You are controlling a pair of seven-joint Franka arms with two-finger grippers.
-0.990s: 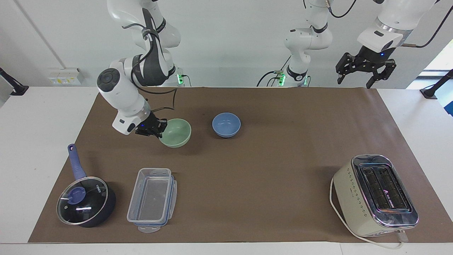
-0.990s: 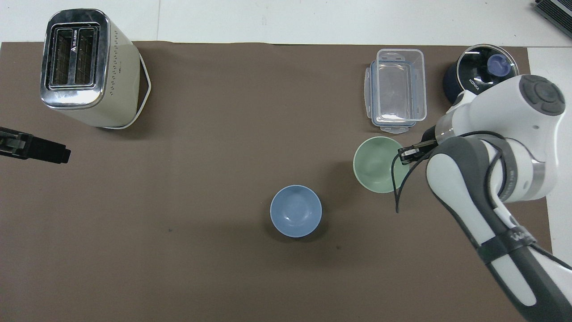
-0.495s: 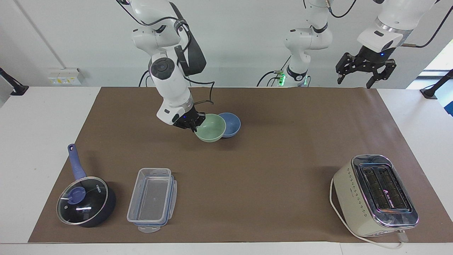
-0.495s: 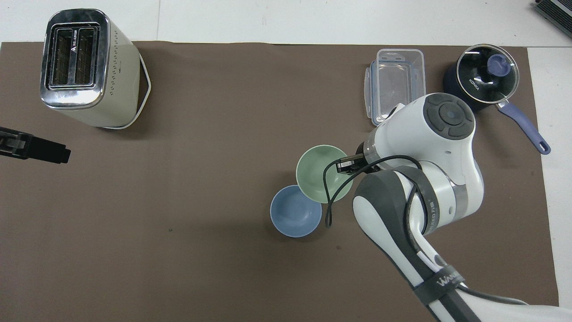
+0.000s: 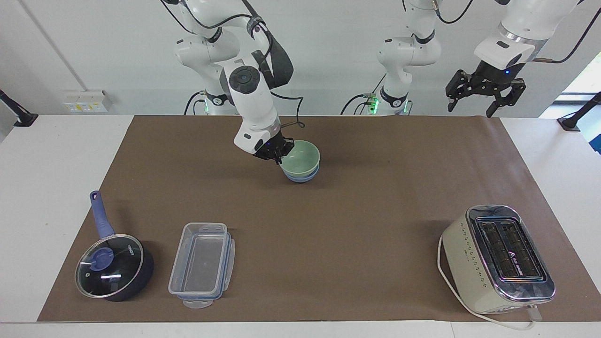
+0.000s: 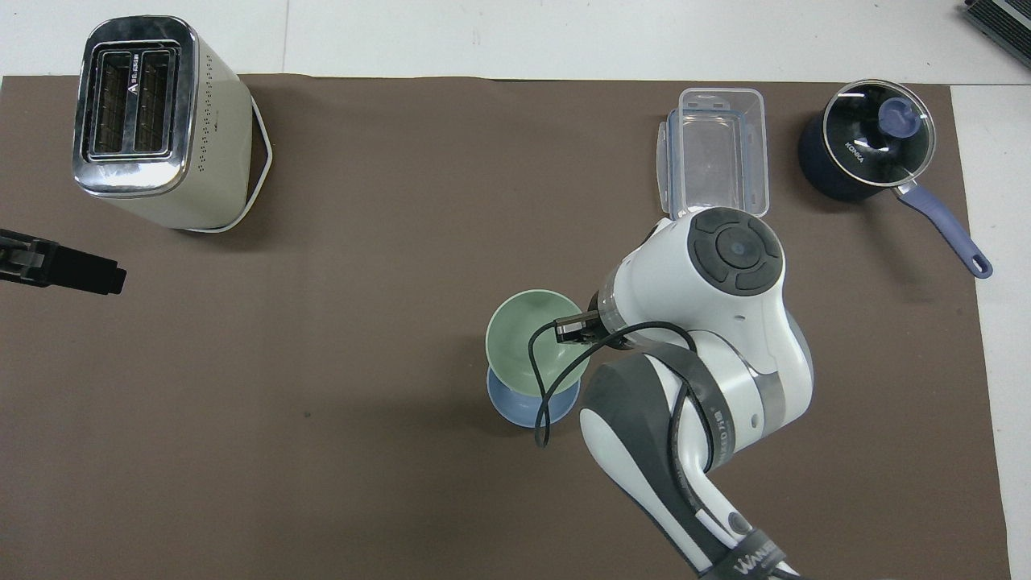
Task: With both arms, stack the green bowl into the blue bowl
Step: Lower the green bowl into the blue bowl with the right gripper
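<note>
Pale mint-green matte bowl (image 5: 301, 158), a second ago beside periwinkle-blue bowl (image 5: 300, 177), now over it at frame centre, nearly nested. Right gripper (image 5: 274, 153) clamped on green rim. Left gripper (image 5: 483, 96) waits upper right, fingers spread, holding nothing. Release next.

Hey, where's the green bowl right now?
The green bowl is held by the right gripper just over the blue bowl, mid-table toward the robots' edge.

Bare brown mat (image 5: 375, 220) fills the centre of the facing view, open to a passing gripper. Obstacles: stacked bowls with the right gripper (image 5: 280, 158) upper centre, pot (image 5: 112, 267) and clear container (image 5: 202, 265) lower left, toaster (image 5: 500, 258) lower right. The left gripper (image 5: 483, 96) hangs upper right.
</note>
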